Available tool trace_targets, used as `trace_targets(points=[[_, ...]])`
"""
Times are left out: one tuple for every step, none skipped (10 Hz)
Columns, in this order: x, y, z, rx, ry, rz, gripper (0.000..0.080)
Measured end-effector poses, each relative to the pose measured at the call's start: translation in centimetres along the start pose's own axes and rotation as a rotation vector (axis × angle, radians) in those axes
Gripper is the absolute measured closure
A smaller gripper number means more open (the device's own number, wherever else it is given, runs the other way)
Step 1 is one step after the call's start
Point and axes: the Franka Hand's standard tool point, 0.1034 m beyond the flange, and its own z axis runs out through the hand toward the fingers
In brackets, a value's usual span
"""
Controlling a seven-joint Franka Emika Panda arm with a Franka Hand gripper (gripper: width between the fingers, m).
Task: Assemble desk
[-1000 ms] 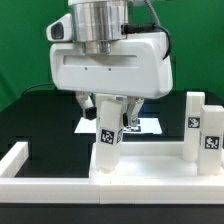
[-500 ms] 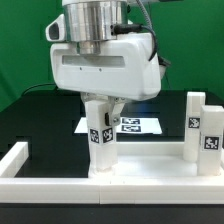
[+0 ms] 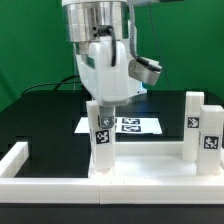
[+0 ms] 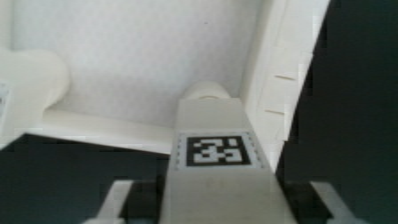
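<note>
The desk top [image 3: 150,168] lies flat on the black table, white with a raised rim. A white block leg [image 3: 102,142] with a square tag stands upright on its end at the exterior view's left. My gripper [image 3: 104,108] comes down from above and is shut on this leg's upper part. A second tagged leg [image 3: 199,128] stands upright at the top's other end. In the wrist view the held leg [image 4: 217,150] runs between my fingers [image 4: 121,200], with my gripper [image 4: 219,208] shut round it, and the desk top [image 4: 125,60] lies beyond.
White border rails run along the front [image 3: 100,192] and at the exterior view's left [image 3: 16,158]. The marker board [image 3: 138,125] lies flat on the table behind the desk top. A green wall closes the back.
The jaws closed on the left leg, which went from slightly tilted to upright. The hand has since turned about its vertical axis, showing its narrow side.
</note>
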Motion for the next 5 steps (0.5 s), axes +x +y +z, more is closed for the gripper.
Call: trace_targets(points=[[-0.02, -0.04, 0.02, 0.006, -0.006, 0.132, 0.0512], [-0.13, -0.11, 0.03, 0.008, -0.015, 0.284, 0.0512], [-0.25, -0.26, 0.09, 0.016, -0.016, 0.406, 0.0512], [-0.27, -0.31, 0.1, 0.018, -0.015, 0.455, 0.0512], [-0.27, -0.3, 0.1, 0.017, -0.014, 0.441, 0.0512]])
